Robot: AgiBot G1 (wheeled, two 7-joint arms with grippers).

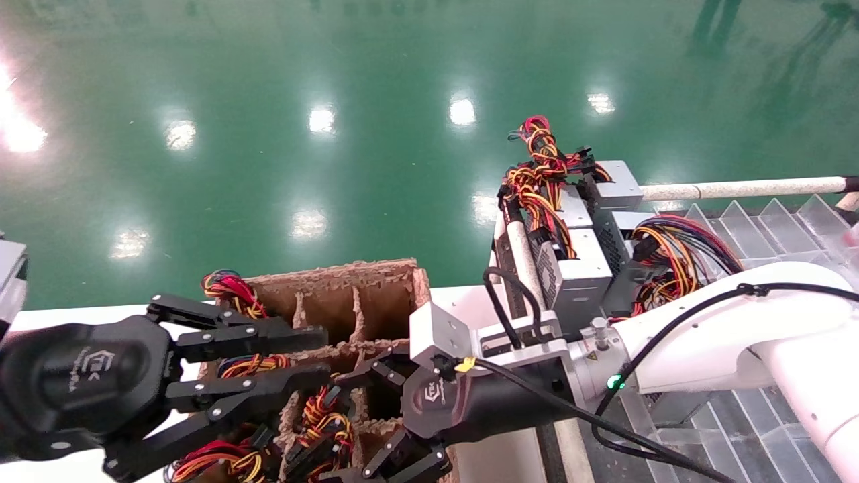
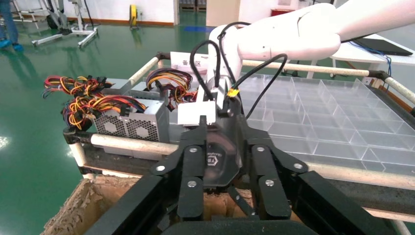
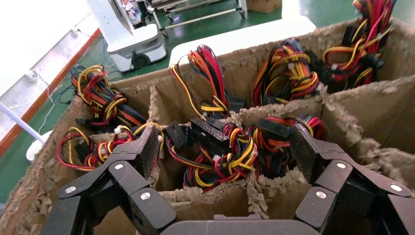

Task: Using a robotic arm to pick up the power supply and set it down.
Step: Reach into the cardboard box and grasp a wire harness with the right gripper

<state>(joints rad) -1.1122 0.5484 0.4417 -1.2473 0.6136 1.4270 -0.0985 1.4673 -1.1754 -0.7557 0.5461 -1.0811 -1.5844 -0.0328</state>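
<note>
Nearest us in the head view is the left gripper (image 1: 295, 359), black, hanging over the left part of the cardboard crate (image 1: 349, 295) with its fingers mostly closed and nothing between them. Going from the largest thing down: the green floor (image 1: 268, 100) fills the upper part of the view. At right lies a rack of clear plastic trays (image 1: 772, 225) framed by white padded rails (image 1: 738, 188). Along its left end we see several silver-grey power supplies (image 1: 577, 268) stacked side by side, their red, yellow and black wires heaped on top.

The white robotic arm (image 1: 704, 335) reaches in from the right, and its right gripper (image 3: 222, 147) hangs over the crate's middle cells. In the right wrist view its fingers (image 3: 142, 149) stand wide apart on either side of a wire bundle (image 3: 220, 152), not closed on anything.

The crate is split by ragged cardboard dividers into cells. Several hold coiled wire bundles with black connectors. The power supply (image 3: 215, 137) under the right gripper sits down in its cell; we can make out only its wires and connectors, and its metal body seems hidden beneath them. The far right cells look bare of wires.
</note>
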